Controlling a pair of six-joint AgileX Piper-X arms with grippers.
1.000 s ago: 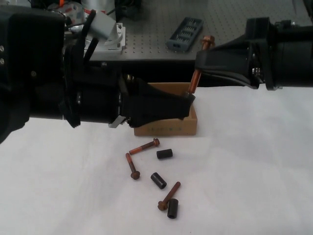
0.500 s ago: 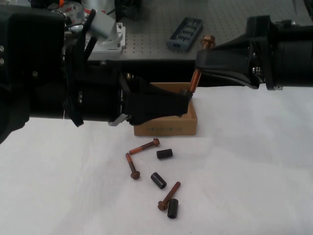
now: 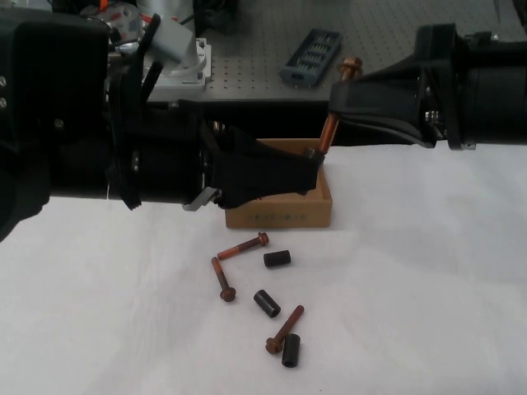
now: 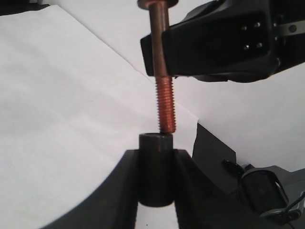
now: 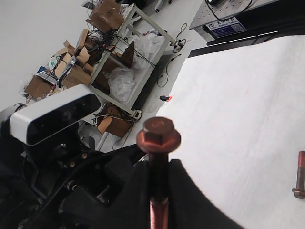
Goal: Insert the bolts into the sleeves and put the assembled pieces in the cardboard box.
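Directly above the left gripper [image 4: 156,191], whose fingers are pressed onto the black sleeve [image 4: 155,152] and hold it upright with its bore facing up, the copper-coloured bolt [image 4: 160,95] hangs threads-down. The right gripper [image 5: 158,200] pinches the bolt on its smooth shank, just under the head. Both long axes run close to vertical and close to parallel. The threaded tip meets the sleeve's rim but looks set to one side of the bore centre; I cannot tell whether it has entered. I judge that a slight sideways correction comes first, then a straight descent along the shared axis. The cardboard box [image 3: 280,216] lies just below both grippers.
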